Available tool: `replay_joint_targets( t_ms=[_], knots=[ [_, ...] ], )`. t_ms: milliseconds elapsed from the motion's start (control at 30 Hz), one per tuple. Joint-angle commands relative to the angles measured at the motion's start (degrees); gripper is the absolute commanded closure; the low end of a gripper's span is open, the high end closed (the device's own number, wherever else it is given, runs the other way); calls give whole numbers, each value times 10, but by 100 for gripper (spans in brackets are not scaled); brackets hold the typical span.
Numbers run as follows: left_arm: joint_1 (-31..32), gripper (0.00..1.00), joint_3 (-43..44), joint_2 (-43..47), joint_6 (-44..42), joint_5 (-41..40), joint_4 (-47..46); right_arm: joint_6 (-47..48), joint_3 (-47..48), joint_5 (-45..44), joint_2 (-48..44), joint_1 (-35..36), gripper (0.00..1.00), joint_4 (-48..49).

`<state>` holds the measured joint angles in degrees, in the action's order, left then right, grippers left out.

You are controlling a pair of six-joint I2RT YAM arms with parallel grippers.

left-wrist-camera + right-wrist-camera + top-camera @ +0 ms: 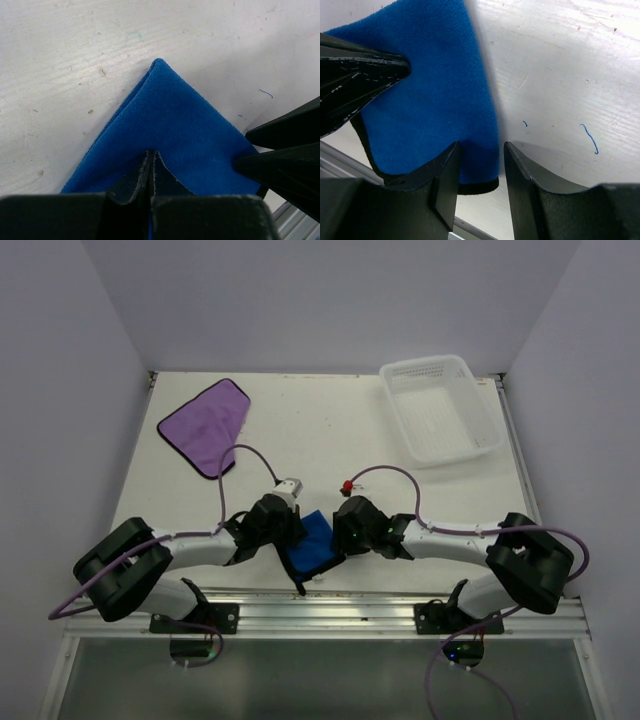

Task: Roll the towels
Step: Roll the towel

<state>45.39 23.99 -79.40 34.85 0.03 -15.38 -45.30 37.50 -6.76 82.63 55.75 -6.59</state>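
White table point(320, 430), blue towel point(316, 543), purple towel point(205, 425), basket point(440, 416)

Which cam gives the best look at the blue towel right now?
Left wrist: the blue towel is close up, with its folded corner and layered edge clear. Right wrist shows one edge inside the open right gripper. Top external shows only a small, half-hidden patch.

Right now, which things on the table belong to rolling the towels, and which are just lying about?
For the job:
- blue towel, folded, pinched by the shut left fingers, its edge between the open right fingers
- purple towel, flat, far left

Lying about:
- white basket, far right
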Motion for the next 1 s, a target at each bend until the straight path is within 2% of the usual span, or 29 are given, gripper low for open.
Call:
replay_joint_targets(
  t_ms=[0, 133, 367, 833, 967],
  knots=[
    [-2, 100, 4, -13, 10, 2, -1, -37, 8, 9, -13, -2, 57, -8],
    [-2, 100, 7, -13, 17, -18, 3, -51, 6, 18, -26, -2, 51, -31],
    [-1, 100, 10, -12, 23, -28, 15, -66, -16, 5, -53, -3, 48, -56],
    [-1, 100, 14, -12, 22, -35, 21, -73, -29, 28, -20, -3, 53, -2],
    [-1, 100, 14, -11, 22, -37, 22, -77, -30, 35, -15, -3, 57, 9]
  ],
)
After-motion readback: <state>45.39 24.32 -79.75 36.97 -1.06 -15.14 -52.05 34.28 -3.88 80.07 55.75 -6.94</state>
